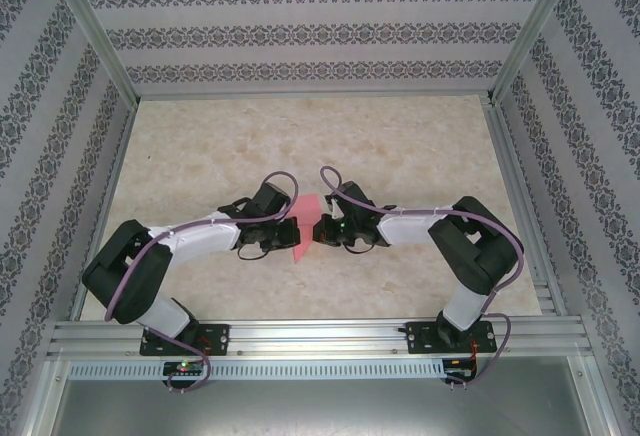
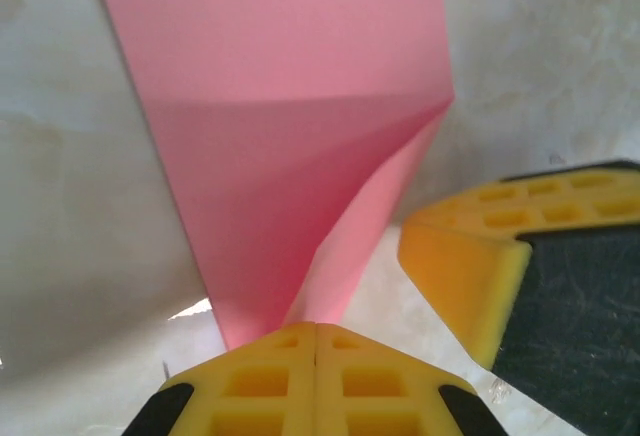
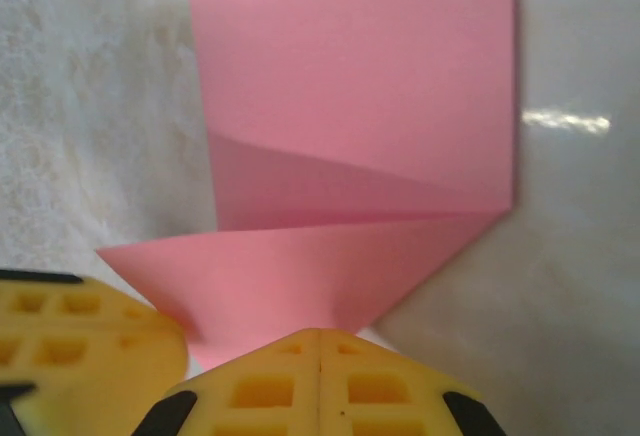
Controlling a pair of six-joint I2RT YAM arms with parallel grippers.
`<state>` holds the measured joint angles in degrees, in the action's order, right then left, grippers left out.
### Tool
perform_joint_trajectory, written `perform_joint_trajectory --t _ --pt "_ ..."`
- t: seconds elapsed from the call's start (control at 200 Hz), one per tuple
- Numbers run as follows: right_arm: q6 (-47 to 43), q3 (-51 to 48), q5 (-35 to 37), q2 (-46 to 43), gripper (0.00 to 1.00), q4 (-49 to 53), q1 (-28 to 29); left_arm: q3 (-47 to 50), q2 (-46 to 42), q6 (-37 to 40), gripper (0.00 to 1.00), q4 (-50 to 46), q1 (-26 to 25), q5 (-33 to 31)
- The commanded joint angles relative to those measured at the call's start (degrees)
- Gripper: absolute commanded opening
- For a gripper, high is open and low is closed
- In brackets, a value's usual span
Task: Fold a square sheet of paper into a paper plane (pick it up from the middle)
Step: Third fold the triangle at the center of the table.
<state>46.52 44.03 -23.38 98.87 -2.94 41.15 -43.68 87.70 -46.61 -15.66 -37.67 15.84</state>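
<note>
The square sheet of paper point(image 1: 308, 222) is salmon pink and stands lifted and creased between my two grippers at the middle of the table. In the left wrist view the sheet point(image 2: 290, 146) narrows down into a fold that ends in my left gripper point(image 2: 316, 328), which is shut on its lower edge. In the right wrist view a folded flap of the sheet point(image 3: 350, 106) runs into my right gripper point(image 3: 320, 334), also shut on it. From above, the left gripper point(image 1: 293, 233) and right gripper point(image 1: 319, 233) face each other, almost touching. The paper plane is not folded yet.
The table point(image 1: 300, 146) has a pale marbled top. Aluminium rails point(image 1: 320, 336) run along its near edge and sides. Patterned walls point(image 1: 300, 36) close off the back and both sides. The right gripper's yellow fingers point(image 2: 470, 266) sit close beside my left jaws.
</note>
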Motion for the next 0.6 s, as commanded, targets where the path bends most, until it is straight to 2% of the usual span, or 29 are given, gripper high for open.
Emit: perform_joint_trajectory --t 0.0,0.32,0.594 --pt "2.9 -1.0 2.6 -1.4 0.0 -4.4 1.5 -0.8 1.7 1.3 0.05 3.4 1.6 1.4" --pt "5.0 0.2 3.0 2.2 0.0 -6.6 5.9 -0.8 4.0 2.0 0.04 4.0 3.5 1.6" --pt "4.1 1.1 3.2 4.8 0.0 -3.9 6.8 -0.3 4.8 2.5 0.04 4.7 3.8 2.7"
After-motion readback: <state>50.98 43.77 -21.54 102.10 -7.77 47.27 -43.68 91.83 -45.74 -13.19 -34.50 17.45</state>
